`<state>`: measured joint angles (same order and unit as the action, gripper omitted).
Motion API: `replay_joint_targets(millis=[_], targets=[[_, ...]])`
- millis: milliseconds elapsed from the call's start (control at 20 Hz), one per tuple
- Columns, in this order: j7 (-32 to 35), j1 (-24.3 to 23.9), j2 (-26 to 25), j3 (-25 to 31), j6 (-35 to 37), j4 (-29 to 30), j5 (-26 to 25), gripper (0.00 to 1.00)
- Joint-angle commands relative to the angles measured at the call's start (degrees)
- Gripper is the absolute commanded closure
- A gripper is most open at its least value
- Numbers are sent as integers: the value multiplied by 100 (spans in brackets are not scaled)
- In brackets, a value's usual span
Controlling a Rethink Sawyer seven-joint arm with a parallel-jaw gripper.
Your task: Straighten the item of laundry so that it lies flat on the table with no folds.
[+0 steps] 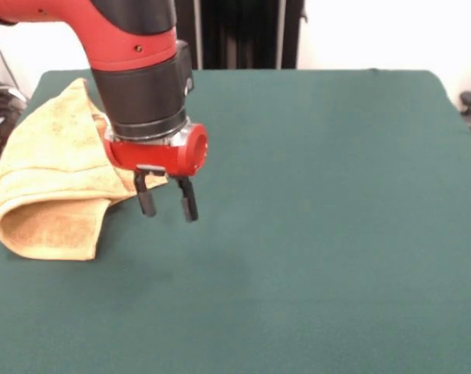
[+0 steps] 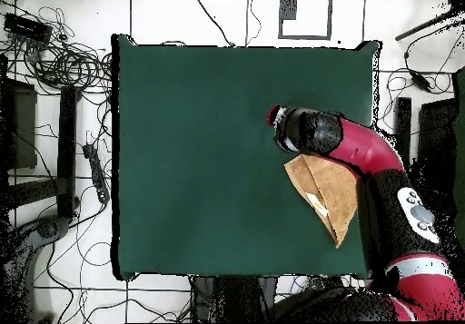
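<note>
The mustard-yellow towel [image 1: 52, 175] lies crumpled at the left side of the dark green table [image 1: 313, 234] in the front view, its near edge folded over in a rounded roll. In the overhead view the towel [image 2: 325, 189] shows as a folded wedge near the table's right edge, partly hidden under the arm. My gripper [image 1: 167, 204] hangs just right of the towel, above the table, with its two black fingers [image 1: 145, 199] apart and nothing between them. In the overhead view the gripper end [image 2: 277, 119] sits just above the towel.
The red and black arm [image 2: 381, 171] crosses the table's right edge in the overhead view. Cables and equipment [image 2: 64, 66] lie on the floor beyond the table's left side.
</note>
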<state>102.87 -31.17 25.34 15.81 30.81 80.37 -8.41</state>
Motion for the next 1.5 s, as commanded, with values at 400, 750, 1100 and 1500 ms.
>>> replay_joint_targets(millis=[400, 750, 1100, 1500], targets=[[-850, -1208, 1259, 183, 1165, 1861, -256, 0], [-1107, -1528, 1241, 508, 2024, 1428, -401, 0], [-746, -1381, 423, 525, 1442, 846, -808, 0], [-541, -1303, 190, 565, 1123, 639, -956, 0]])
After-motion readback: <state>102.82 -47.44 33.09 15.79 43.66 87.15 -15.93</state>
